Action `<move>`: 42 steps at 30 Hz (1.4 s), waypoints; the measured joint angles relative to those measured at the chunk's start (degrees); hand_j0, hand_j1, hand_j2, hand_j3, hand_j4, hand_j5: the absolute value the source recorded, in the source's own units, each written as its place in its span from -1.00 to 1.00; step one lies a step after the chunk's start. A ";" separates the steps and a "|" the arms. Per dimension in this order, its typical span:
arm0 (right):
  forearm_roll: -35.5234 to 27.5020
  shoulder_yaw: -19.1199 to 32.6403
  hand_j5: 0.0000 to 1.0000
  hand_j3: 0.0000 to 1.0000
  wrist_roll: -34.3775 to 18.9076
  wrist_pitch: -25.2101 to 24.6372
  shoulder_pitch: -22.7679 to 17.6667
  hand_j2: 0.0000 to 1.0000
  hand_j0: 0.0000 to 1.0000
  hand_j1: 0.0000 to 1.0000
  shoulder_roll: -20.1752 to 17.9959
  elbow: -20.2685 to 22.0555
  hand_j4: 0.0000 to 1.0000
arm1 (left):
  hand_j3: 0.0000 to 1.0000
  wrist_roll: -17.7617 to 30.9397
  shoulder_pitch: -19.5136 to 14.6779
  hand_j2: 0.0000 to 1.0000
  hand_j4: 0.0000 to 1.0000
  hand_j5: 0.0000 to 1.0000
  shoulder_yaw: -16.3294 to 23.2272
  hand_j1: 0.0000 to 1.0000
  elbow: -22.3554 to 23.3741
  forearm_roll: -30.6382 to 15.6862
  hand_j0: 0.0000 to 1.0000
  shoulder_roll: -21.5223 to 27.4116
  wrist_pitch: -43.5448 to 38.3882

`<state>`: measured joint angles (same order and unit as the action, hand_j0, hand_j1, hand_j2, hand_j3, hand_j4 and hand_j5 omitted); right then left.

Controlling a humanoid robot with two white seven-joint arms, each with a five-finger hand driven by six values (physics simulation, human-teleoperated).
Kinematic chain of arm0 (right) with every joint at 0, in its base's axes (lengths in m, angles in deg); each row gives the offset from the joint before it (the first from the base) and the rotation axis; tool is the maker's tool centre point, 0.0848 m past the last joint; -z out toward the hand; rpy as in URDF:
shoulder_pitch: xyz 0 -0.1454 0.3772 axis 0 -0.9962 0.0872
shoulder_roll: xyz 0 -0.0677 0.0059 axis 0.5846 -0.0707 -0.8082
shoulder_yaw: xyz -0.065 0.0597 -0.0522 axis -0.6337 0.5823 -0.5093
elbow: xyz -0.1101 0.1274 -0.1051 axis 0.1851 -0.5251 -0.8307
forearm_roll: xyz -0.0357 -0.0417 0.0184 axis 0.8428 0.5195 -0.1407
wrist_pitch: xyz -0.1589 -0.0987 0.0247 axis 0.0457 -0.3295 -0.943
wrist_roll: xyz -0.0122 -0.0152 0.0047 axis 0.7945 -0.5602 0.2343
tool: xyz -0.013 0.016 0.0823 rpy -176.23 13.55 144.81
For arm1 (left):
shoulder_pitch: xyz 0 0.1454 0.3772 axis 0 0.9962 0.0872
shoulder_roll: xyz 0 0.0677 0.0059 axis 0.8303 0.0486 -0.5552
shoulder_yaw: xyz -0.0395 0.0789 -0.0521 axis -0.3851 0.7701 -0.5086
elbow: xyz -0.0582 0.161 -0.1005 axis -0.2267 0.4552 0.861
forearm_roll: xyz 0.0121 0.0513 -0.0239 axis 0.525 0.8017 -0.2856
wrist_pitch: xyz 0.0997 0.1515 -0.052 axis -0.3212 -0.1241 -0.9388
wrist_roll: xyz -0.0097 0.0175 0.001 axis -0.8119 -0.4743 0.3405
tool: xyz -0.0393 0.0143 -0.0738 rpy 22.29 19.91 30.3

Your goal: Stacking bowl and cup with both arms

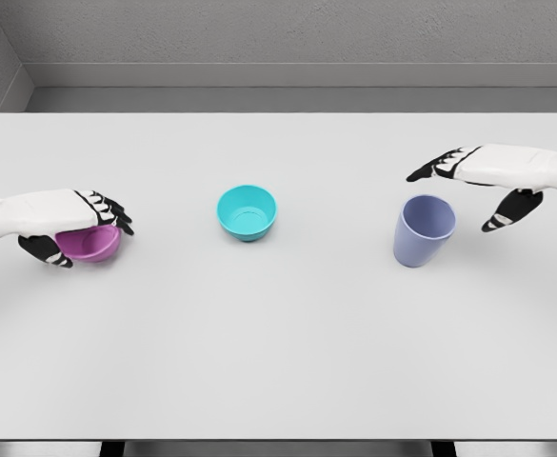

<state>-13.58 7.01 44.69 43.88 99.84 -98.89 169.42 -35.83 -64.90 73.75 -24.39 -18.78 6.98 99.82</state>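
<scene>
A purple bowl (92, 245) sits at the table's left, and my left hand (83, 228) is curled over it, fingers on its far rim and thumb on its near side. A teal bowl (247, 211) stands alone in the middle of the table. To the right is an upright lavender cup (423, 230). My right hand (468, 190) hovers just behind and right of the cup with fingers spread and thumb hanging down, not touching it.
The white table (278, 362) stretches wide in front of the objects. A grey wall runs behind its far edge.
</scene>
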 measured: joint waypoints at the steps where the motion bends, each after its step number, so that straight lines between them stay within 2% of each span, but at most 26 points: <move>1: 0.00 0.00 1.00 1.00 0.00 0.00 0.00 1.00 1.00 1.00 0.11 0.02 1.00 | 0.65 0.00 -0.26 0.65 0.65 0.65 -0.04 0.65 -0.17 -0.02 0.65 0.03 0.00; 18: 0.01 -1.59 1.00 1.00 0.00 0.00 0.00 1.00 1.00 1.00 2.37 0.02 1.00 | 0.65 0.01 -4.13 0.65 0.65 0.65 0.10 0.65 -3.99 -0.04 0.65 -0.06 0.01; 31: 0.01 -2.67 1.00 1.00 0.00 -0.14 -0.18 1.00 1.00 1.00 3.53 -0.17 1.00 | 0.65 0.01 -6.24 0.65 0.65 0.65 0.22 0.65 -5.27 0.27 0.65 -3.85 0.01; 35: 0.03 -2.97 1.00 1.00 0.00 -0.15 -0.18 1.00 1.00 1.00 3.72 -0.21 1.00 | 0.65 -0.01 -8.70 0.65 0.65 0.65 1.67 0.65 -5.21 0.28 0.65 -5.15 0.00; 42: 0.07 -3.55 1.00 1.00 0.00 -0.09 -0.18 1.00 1.00 1.00 3.83 -0.22 1.00 | 0.59 0.01 -9.32 0.59 0.59 0.59 3.01 0.59 -5.13 0.38 0.59 -7.18 0.02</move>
<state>-13.51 3.46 44.69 43.79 99.67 -95.06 169.20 -35.82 -74.21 76.76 -29.52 -18.40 -0.21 99.84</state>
